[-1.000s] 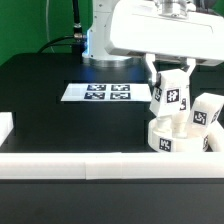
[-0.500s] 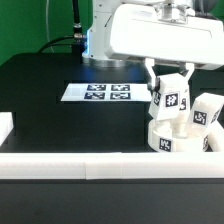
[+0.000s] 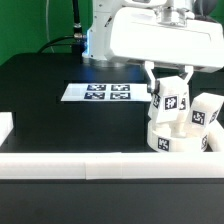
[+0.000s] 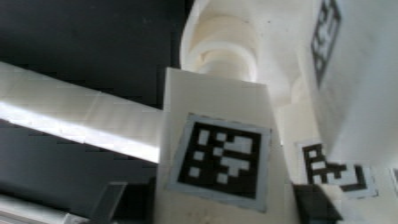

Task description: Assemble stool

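The round white seat (image 3: pixel 176 138) rests on the black table at the exterior view's right, against the front rail. My gripper (image 3: pixel 171 92) is shut on a blocky white tagged leg (image 3: pixel 172 100), held upright over the seat with its lower end at the seat's top. A second leg (image 3: pixel 205 113) stands on the seat's far right side. In the wrist view the held leg (image 4: pixel 222 140) fills the middle between my dark fingers (image 4: pixel 107 198), with its round end meeting the seat (image 4: pixel 231 45).
The marker board (image 3: pixel 97 92) lies flat on the table behind and to the exterior view's left of the seat. A long white rail (image 3: pixel 80 163) runs along the front edge, with a white block (image 3: pixel 4 127) at its left end.
The gripper and held leg have turned slightly over the seat, the tag shifting a little; the seat and the other leg have turned slightly too.
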### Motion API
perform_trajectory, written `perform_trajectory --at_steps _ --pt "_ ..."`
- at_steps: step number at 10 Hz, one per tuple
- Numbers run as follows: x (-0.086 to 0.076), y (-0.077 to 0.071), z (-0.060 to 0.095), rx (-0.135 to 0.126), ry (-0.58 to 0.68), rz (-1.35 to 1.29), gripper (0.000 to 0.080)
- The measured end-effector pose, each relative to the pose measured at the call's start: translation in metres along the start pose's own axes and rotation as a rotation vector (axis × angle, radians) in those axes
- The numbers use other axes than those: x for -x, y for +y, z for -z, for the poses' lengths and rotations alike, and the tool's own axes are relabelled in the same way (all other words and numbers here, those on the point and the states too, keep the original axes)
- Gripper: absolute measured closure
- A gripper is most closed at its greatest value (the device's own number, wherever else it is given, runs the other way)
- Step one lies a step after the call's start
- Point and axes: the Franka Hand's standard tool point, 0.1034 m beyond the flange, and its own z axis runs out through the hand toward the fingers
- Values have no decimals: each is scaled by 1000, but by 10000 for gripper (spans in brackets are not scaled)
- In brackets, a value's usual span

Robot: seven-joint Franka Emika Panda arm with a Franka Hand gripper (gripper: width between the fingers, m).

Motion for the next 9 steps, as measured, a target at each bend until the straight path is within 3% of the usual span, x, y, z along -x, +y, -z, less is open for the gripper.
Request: perform_trajectory --at_steps 9 --pt "9 -1 -7 3 -13 6 474"
